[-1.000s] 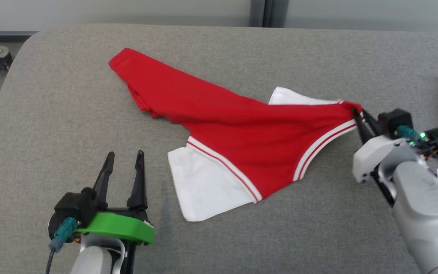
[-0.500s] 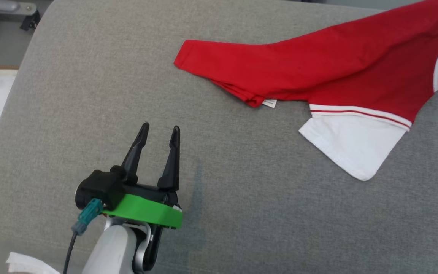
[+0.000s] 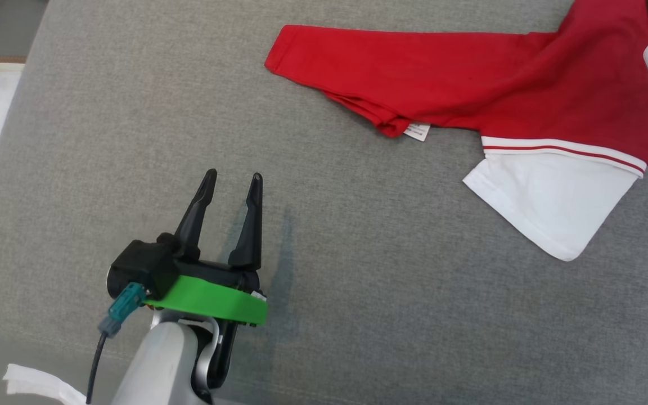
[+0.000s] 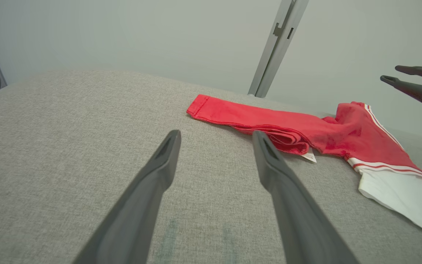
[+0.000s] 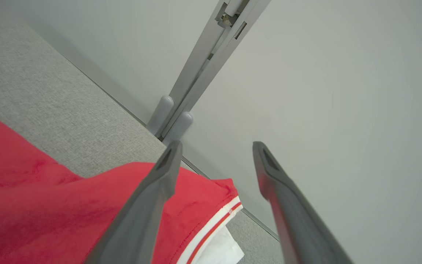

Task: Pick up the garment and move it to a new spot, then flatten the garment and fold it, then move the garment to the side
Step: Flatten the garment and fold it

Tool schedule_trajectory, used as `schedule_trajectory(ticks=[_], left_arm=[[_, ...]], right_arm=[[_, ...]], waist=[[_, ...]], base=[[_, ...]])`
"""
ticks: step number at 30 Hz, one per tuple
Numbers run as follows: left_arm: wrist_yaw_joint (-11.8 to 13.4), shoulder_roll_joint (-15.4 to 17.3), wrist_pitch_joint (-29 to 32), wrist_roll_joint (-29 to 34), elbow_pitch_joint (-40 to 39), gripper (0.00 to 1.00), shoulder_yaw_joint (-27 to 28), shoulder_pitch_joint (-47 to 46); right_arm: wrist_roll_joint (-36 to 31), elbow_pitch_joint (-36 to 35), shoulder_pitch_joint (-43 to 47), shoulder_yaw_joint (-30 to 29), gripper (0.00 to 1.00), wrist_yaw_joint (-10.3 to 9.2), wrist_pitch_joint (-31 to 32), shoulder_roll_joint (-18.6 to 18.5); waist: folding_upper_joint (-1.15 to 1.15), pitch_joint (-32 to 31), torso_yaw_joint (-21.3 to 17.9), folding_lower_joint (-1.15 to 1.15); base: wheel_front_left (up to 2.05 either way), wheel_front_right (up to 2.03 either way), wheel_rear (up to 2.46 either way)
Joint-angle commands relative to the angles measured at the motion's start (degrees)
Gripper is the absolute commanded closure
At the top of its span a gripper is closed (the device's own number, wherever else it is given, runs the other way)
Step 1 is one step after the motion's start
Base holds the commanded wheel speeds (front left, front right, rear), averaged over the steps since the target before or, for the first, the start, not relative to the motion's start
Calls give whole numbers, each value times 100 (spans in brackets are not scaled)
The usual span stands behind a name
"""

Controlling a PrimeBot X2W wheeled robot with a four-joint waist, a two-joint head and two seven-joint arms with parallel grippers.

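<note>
- The garment (image 3: 498, 95), red with white stripes and a white sleeve, lies stretched out on the grey tabletop (image 3: 133, 112), in the far right part of the head view.
- A small white label (image 3: 417, 131) shows at its lower edge.
- The left end effector (image 3: 233, 174) hovers over bare tabletop, well apart from the garment, with its fingers wide and nothing between them.
- The right end effector (image 5: 217, 145) is above the garment's striped edge, fingers spread and holding nothing.

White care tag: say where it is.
In the head view the white care tag peeks from the lower edge of the garment, left of its white panel and up-right of the left gripper.
</note>
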Motion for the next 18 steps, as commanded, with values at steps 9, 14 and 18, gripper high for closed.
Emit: schedule_trajectory(ticks=[9, 14, 18], left_arm=[[-29, 63, -2, 164, 188, 0, 381, -103], [-29, 145, -1, 207, 379, 0, 599, -73], [-29, 207, -2, 225, 552, 0, 781, 73]], right_arm=[[574, -472, 781, -574, 0, -11, -203, 679], [833, -1231, 1610, -909, 0, -11, -208, 1091], [949, -1751, 2332, -1117, 0, -11, -204, 1467]], waist=[[0, -498, -889, 0], [0, -775, -1264, 0], [0, -1009, -1483, 0]], base=[[0, 0, 0], [0, 0, 0], [0, 0, 0]])
